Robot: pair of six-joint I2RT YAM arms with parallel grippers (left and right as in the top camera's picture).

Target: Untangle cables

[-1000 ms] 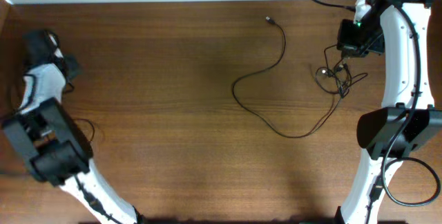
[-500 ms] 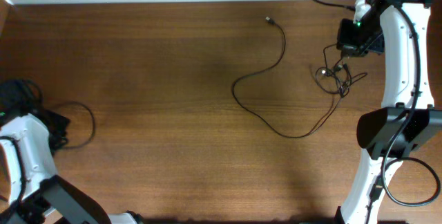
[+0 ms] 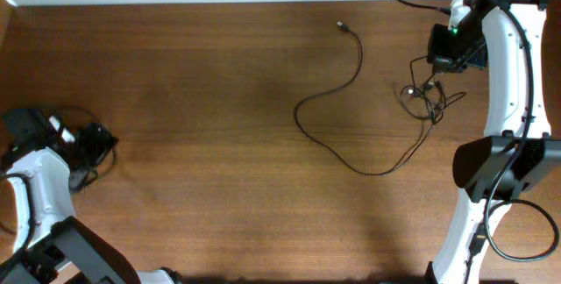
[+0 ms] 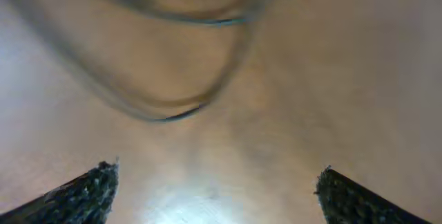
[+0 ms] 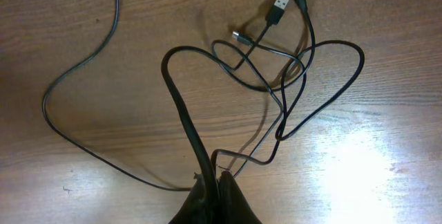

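One of the cables (image 4: 173,113) shows as a blurred black loop on the wood just ahead of my left gripper (image 4: 217,186), whose jaws stand wide open with nothing between them. In the overhead view that gripper (image 3: 96,137) hovers over the loop at the far left edge. My right gripper (image 5: 215,186) is shut on a black strand of the knotted bundle (image 5: 276,79), whose USB plug (image 5: 278,6) lies at the far side. Overhead, the bundle (image 3: 427,98) lies just below the right gripper (image 3: 436,75). A long cable (image 3: 329,139) curves away from it to a small plug (image 3: 341,26).
The brown wooden table (image 3: 202,100) ends at a white wall strip along the back. The right arm's white links (image 3: 513,82) and its thick black cable stand along the right edge. The left arm's white link (image 3: 35,188) fills the lower left corner.
The left arm swung down along the left edge, laid a cable loop on the table and opened its jaws over it. The right arm and the bundle have not moved.
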